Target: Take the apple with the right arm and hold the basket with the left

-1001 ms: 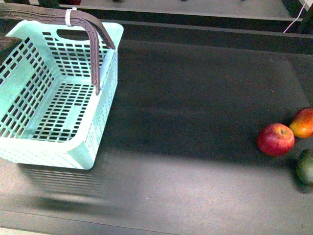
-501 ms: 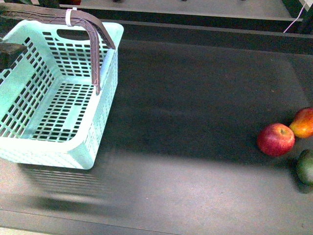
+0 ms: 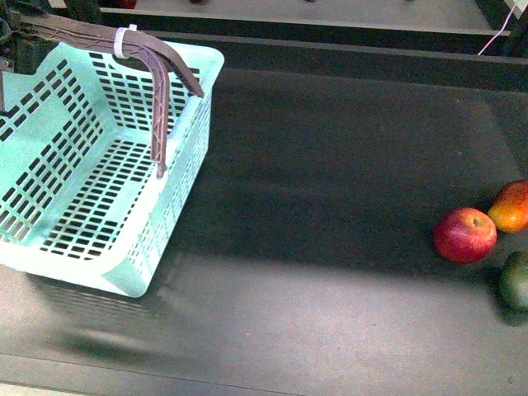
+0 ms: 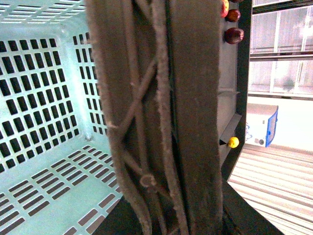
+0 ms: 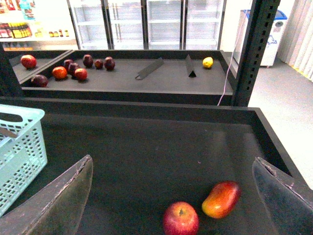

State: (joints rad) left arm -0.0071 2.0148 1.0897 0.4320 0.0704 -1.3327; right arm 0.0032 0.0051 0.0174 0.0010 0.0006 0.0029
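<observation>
The red apple point(image 3: 465, 235) lies on the dark table at the far right, touching an orange-red fruit point(image 3: 511, 206). In the right wrist view the apple point(image 5: 181, 219) sits below and between the spread fingers of my right gripper point(image 5: 172, 159), which is open and holds nothing. The turquoise basket point(image 3: 99, 165) stands tilted at the left, with nothing in it. Its brown handles point(image 3: 157, 62) are raised and tied with a white zip tie point(image 3: 124, 40). My left gripper point(image 4: 166, 220) is shut on the handles point(image 4: 161, 98), which fill the left wrist view above the basket's slotted floor point(image 4: 44, 98).
A dark green fruit point(image 3: 516, 280) lies just in front of the apple at the table's right edge. A raised ledge point(image 3: 330, 54) runs along the far side. Behind it is a shelf with several red fruits point(image 5: 73, 68) and a yellow one point(image 5: 208, 62). A dark post point(image 5: 254, 49) stands at the right.
The basket has swung and tipped: its far end moved right and its handles rose a little. The apple and the other fruits have not moved.
</observation>
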